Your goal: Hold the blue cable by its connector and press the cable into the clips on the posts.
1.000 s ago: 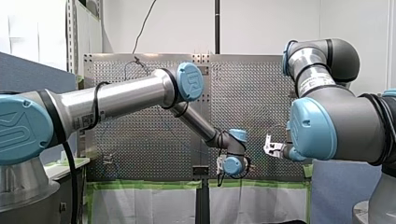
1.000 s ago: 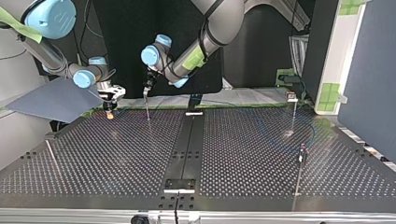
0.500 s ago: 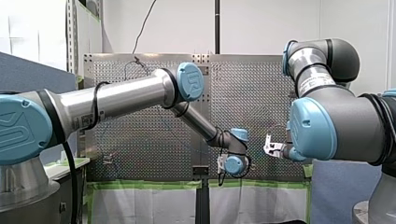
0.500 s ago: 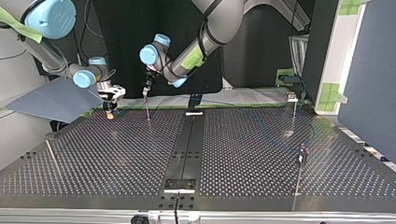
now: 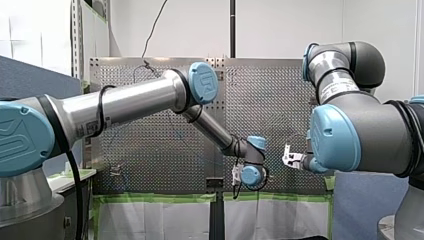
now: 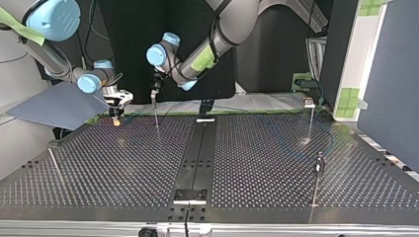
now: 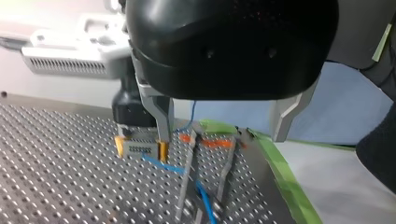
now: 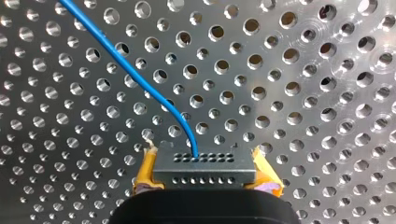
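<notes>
My right gripper (image 8: 205, 161) is shut on the grey connector (image 8: 205, 173), which sits between its yellow pads (image 8: 147, 170) just above the perforated table (image 8: 303, 93). The blue cable (image 8: 140, 84) leaves the connector and runs away across the holes. In the left wrist view the cable (image 7: 170, 167) passes from the connector (image 7: 139, 148) to a thin post (image 7: 187, 182) with an orange clip (image 7: 187, 138). My left gripper (image 7: 223, 133) hangs open above that post, its metal fingers (image 7: 163, 121) holding nothing. In the top view it (image 6: 154, 96) is beside my right gripper (image 6: 116, 109).
More slim posts stand at the top view's right (image 6: 311, 118) (image 6: 318, 173), and another stands at its left. Green tape (image 7: 280, 177) lines the table's edge near the grippers. A black centre rail (image 6: 197, 148) divides the table.
My left arm's wrist has shifted slightly toward the top view's left and its elbow has risen a little. My right gripper keeps the connector in place.
</notes>
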{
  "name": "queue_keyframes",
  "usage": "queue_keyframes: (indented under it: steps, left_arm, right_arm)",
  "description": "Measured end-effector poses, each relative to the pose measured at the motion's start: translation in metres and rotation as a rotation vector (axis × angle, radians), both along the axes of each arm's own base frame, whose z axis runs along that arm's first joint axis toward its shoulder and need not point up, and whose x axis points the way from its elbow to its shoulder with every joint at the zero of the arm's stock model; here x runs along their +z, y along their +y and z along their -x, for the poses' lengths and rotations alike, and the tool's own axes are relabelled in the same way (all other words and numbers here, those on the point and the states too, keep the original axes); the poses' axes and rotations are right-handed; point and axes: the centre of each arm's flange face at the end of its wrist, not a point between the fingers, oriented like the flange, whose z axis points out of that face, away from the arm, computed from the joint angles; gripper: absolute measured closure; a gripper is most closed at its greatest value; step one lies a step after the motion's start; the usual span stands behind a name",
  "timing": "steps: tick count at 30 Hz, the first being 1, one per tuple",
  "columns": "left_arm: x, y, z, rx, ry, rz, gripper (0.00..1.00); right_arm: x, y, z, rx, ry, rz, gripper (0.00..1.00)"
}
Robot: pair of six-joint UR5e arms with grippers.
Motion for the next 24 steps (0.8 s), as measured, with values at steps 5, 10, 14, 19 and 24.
queue_keyframes:
  steps: [5,10,14,19,24]
  left_arm:
    - [0.021,-0.004,0.011,-0.011,-0.027,0.026,0.0]
    - [0.04,-0.003,0.015,0.003,-0.052,0.062,0.0]
    - [0.057,0.003,0.012,0.025,-0.066,0.109,0.0]
    - [0.074,0.014,0.009,0.07,-0.063,0.153,0.0]
    - [0.087,0.031,0.01,0.125,-0.036,0.156,0.0]
  right_arm:
    - [0.0,0.0,0.001,-0.002,0.0,-0.003,1.0]
    - [0.0,0.0,0.001,0.002,-0.004,-0.001,1.0]
    - [0.0,0.0,0.001,0.006,-0.006,-0.003,1.0]
    - [-0.001,0.0,0.001,0.007,-0.006,-0.008,1.0]
    - [-0.001,0.001,0.001,0.008,-0.005,-0.009,1.0]
